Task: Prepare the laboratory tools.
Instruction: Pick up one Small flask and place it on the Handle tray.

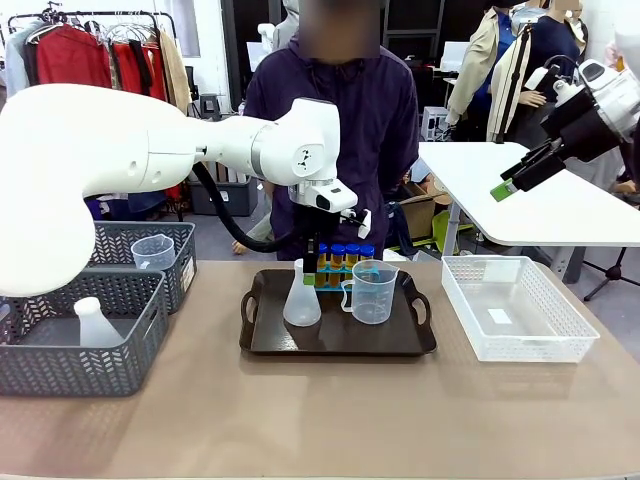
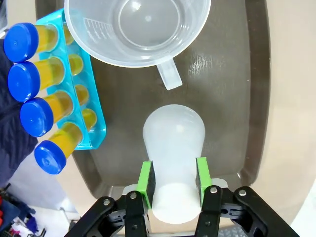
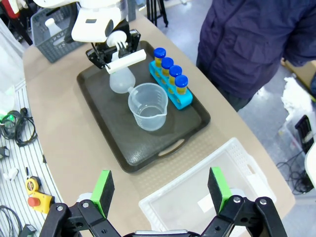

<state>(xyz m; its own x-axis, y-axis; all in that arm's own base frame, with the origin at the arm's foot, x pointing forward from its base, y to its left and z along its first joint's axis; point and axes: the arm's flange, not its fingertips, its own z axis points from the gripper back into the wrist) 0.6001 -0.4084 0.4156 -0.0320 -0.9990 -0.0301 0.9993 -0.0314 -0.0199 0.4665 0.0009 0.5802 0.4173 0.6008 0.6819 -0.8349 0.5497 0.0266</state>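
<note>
Flask (image 1: 301, 302) gripped at the neck on the dark tray (image 1: 260, 345), left of the beaker (image 1: 373, 291).
Left gripper (image 2: 174, 183) jaws clench its neck; the left wrist view shows the tray rim just behind the pads and the tube rack (image 2: 86, 84) beside. The dark tray lies all round. Right gripper (image 3: 161, 190) hangs high, jaws released, over the white basket (image 3: 197, 207).

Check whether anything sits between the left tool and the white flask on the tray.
Nothing does. The left tool already has its green pads on either side of the white conical flask at the neck, on the dark tray. The measuring beaker and tube rack stand beyond and to the side.
</note>
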